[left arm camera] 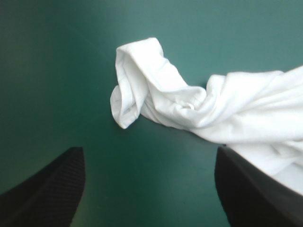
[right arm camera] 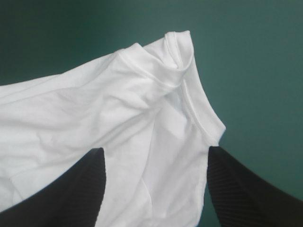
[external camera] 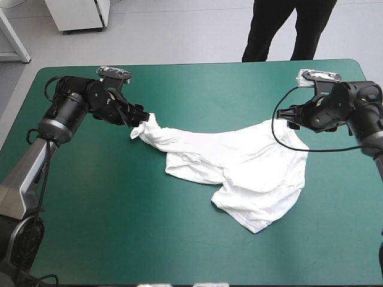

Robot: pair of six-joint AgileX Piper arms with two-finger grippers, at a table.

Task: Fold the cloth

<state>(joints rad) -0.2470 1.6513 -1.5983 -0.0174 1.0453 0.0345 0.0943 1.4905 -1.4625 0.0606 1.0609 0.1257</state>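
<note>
A: Table (external camera: 90,227), teal-green cover. What lies on it?
B: The T-shirt (external camera: 251,167), crumpled, from mid-table toward the right side.
A: Left gripper (external camera: 140,117)?
B: Fingers apart, gripping nothing. The shirt's twisted end lies just ahead.
A: Right gripper (external camera: 287,117)?
B: Fingers apart too, over the shirt's far right corner. No hold.

From above, the right gripper (external camera: 291,119) has its fingers in plain view; in the left wrist view the T-shirt (left arm camera: 213,109) runs off-frame, covering part of one finger (left arm camera: 246,198).
</note>
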